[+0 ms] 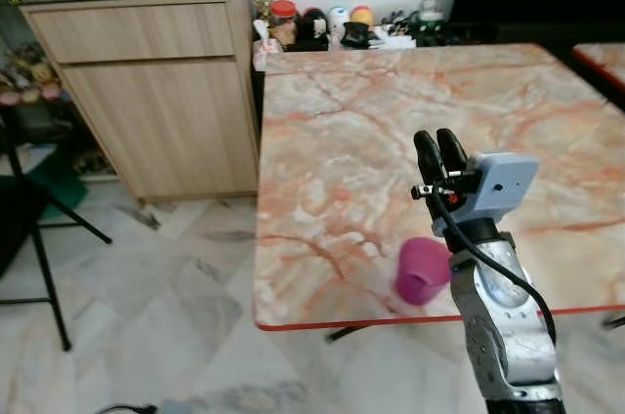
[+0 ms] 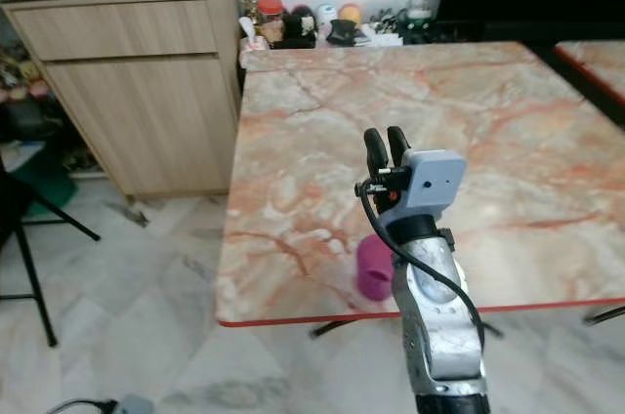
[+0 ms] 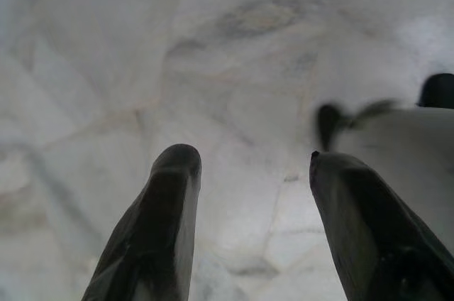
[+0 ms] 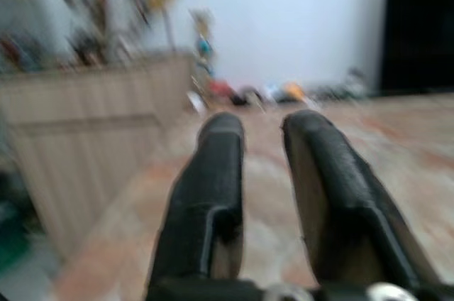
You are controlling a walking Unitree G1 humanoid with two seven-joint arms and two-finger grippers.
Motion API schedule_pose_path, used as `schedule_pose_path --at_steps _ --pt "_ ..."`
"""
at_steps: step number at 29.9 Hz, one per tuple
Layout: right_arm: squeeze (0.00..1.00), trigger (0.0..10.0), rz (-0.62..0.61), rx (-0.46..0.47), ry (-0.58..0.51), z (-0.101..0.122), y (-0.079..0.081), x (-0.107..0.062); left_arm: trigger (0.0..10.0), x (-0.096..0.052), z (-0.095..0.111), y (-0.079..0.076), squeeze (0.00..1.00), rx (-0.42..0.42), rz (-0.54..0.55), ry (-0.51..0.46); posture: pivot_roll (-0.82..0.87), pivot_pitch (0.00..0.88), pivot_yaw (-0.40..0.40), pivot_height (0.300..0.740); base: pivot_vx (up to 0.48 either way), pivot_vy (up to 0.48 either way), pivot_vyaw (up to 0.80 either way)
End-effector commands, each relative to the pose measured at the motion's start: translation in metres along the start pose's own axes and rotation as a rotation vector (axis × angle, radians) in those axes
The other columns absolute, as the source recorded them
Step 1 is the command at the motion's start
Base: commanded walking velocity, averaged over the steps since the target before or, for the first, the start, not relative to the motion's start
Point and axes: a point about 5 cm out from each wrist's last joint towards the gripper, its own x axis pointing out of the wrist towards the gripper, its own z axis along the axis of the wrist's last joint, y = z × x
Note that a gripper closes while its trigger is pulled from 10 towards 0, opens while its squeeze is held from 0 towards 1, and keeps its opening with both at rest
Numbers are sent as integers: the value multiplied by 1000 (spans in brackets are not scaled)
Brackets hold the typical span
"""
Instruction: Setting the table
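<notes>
Pink cup (image 1: pixel 422 272) sat at lower centre of the frame, near the worktop's (image 1: pixel 391 131) front edge. My right tool (image 1: pixel 438 154) was down at the worktop beyond it, fingers narrow, gripping nothing. My left tool (image 3: pixel 248 180) hung wide over the floor (image 3: pixel 234 45). One cup placed; I judged most of the setting was left.

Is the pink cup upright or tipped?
Cannot tell for sure: the pink cup sits near the table edge, partly hidden by the right arm.
</notes>
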Motion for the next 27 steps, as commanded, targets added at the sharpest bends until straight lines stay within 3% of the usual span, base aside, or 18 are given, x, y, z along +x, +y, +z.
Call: schedule_pose_path --at_steps 1,6,7,8,11,12,15,20,24,27 --pt "0 10000 44 4 -54 17 11 1 10000 0 -2 2 0 13 3 10 -43 128 6 740 0 0 0" --pt "0 10000 67 19 28 16 24 -10 10000 0 -2 1 0 16 0 11 -52 140 3 740 0 0 0" --pt "588 10000 76 26 41 15 28 -13 10000 0 -2 1 0 16 0 12 -53 141 2 740 0 0 0" --pt "1000 10000 89 34 52 16 32 -16 10000 0 -2 1 0 17 -1 13 -57 143 1 740 0 0 0" --pt "1000 10000 81 32 136 12 39 -25 10000 0 -3 0 0 20 -5 16 -56 149 0 740 0 0 0" --pt "1000 10000 34 5 258 7 39 -36 10000 0 -3 0 0 19 -7 16 -59 155 -2 740 0 0 0" --pt "1000 10000 11 32 334 3 37 -43 10000 0 -3 -1 0 22 -10 19 -70 158 0 740 0 0 0" --pt "1000 10000 24 26 439 -5 34 -51 10000 0 -3 -3 0 33 -18 19 -74 161 1 740 0 0 0" --pt "1000 10000 -12 99 502 -9 34 -53 10000 0 -1 -4 0 27 -18 13 -70 169 -4 740 0 0 0" --pt "1000 10000 -3 105 529 -8 36 -53 10000 0 -1 -4 0 28 -19 13 -70 169 -4 740 0 0 0"
